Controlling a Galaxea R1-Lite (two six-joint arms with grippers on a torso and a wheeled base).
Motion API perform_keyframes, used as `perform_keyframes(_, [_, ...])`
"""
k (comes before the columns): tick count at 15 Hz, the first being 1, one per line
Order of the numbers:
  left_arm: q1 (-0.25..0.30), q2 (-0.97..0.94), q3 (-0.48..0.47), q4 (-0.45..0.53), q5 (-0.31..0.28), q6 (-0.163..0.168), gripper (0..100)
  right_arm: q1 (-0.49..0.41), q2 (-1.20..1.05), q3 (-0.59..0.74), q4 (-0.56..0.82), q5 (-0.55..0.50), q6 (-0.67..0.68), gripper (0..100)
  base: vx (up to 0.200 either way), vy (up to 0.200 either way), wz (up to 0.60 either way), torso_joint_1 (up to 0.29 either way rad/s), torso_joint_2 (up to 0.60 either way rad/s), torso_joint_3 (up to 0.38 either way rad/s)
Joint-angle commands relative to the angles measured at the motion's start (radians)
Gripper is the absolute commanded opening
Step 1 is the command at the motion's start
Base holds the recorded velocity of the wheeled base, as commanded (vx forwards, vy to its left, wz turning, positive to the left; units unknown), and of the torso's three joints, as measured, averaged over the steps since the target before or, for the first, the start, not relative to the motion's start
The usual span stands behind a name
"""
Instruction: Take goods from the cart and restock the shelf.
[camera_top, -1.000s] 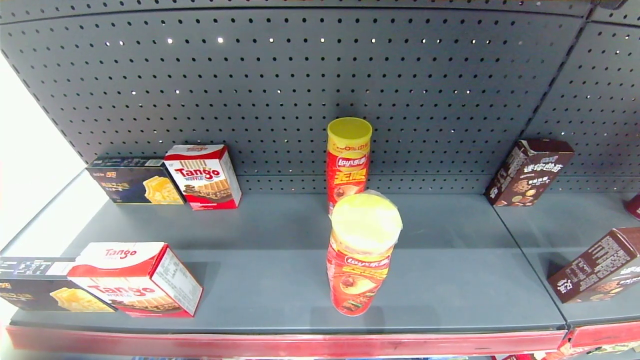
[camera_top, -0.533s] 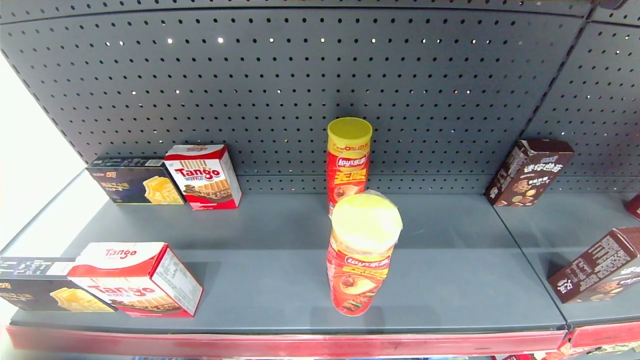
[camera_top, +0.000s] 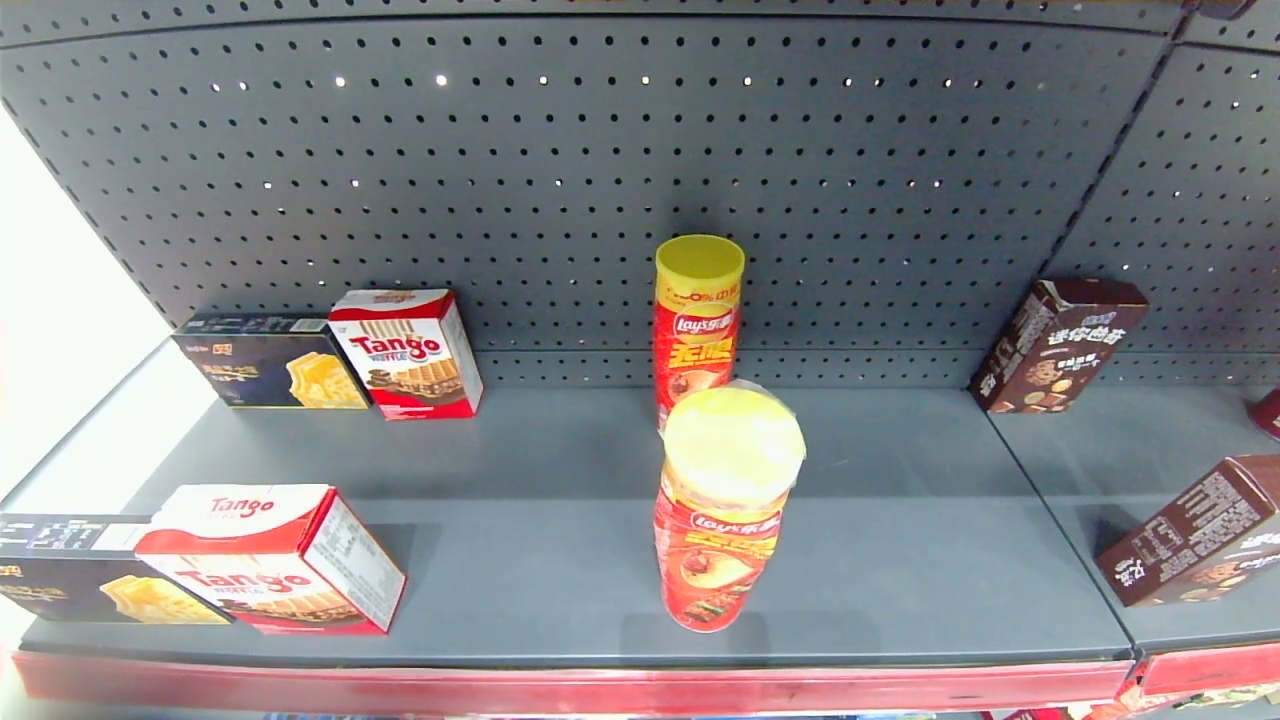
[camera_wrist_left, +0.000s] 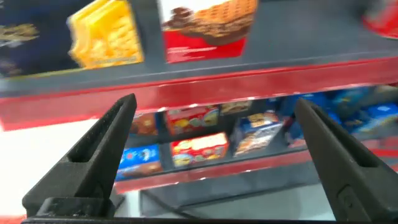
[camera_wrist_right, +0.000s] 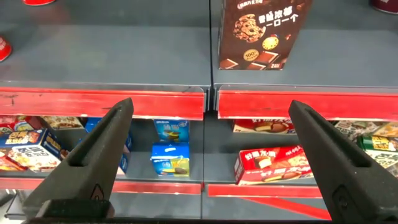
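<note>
On the grey shelf (camera_top: 560, 470) two red chip cans with yellow lids stand upright in the middle, one at the back (camera_top: 697, 318) and one nearer the front (camera_top: 725, 505). Red and white wafer boxes (camera_top: 408, 352) (camera_top: 275, 560) and dark blue boxes (camera_top: 268, 360) (camera_top: 60, 570) sit at the left. Brown cookie boxes (camera_top: 1055, 345) (camera_top: 1195, 530) stand at the right. My left gripper (camera_wrist_left: 214, 124) is open and empty in front of the shelf's red edge, below the wafer box (camera_wrist_left: 208, 28). My right gripper (camera_wrist_right: 211, 127) is open and empty, facing the red edge below a brown cookie box (camera_wrist_right: 261, 31).
The perforated back panel (camera_top: 600, 150) closes the shelf behind. A red front lip (camera_top: 600, 690) runs along the shelf edge. Lower shelves with several small boxes (camera_wrist_right: 171, 155) lie beneath. Bare shelf room lies between the cans and the boxes on either side.
</note>
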Motion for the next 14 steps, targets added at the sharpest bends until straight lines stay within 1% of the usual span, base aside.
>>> perform_keyframes(1, [0.177,0.0,0.012,-0.009,-0.03,0.023,100,0.001,0.0,0.0,0.0,0.0,-0.001,100,0.0,0.0,0.0,0.0,0.0,0.0])
perform_keyframes(2, [0.178,-0.013,0.014,-0.007,-0.032,0.031,100,0.001,0.0,0.0,0.0,0.0,-0.001,100,0.0,0.0,0.0,0.0,0.0,0.0])
perform_keyframes(4, [0.186,-0.008,0.014,-0.006,-0.035,0.032,100,0.001,0.0,0.0,0.0,0.0,-0.001,100,0.0,0.0,0.0,0.0,0.0,0.0])
perform_keyframes(5, [0.302,-0.042,0.012,-0.006,-0.068,0.029,100,0.001,0.0,0.0,0.0,0.0,-0.001,100,0.0,0.0,0.0,0.0,0.0,0.0])
perform_keyframes(6, [0.276,-0.085,0.012,-0.007,-0.088,0.028,100,0.001,0.0,0.0,0.0,0.0,-0.001,100,0.0,0.0,0.0,0.0,0.0,0.0])
perform_keyframes(7, [0.259,-0.102,0.012,-0.007,-0.085,0.026,100,0.001,0.0,0.0,0.0,0.0,-0.001,100,0.0,0.0,0.0,0.0,0.0,0.0])
perform_keyframes(11, [0.266,-0.108,0.014,-0.007,-0.091,0.041,100,0.001,0.0,0.0,0.0,0.0,-0.001,100,0.0,0.0,0.0,0.0,0.0,0.0])
perform_keyframes(12, [0.266,-0.108,0.012,-0.006,-0.091,0.058,100,0.001,0.0,0.0,0.0,0.0,-0.001,100,0.0,0.0,0.0,0.0,0.0,0.0])
perform_keyframes(14, [0.266,-0.108,0.012,-0.004,-0.14,0.064,100,0.001,0.0,0.0,0.0,0.0,-0.001,100,0.0,0.0,0.0,0.0,0.0,0.0])
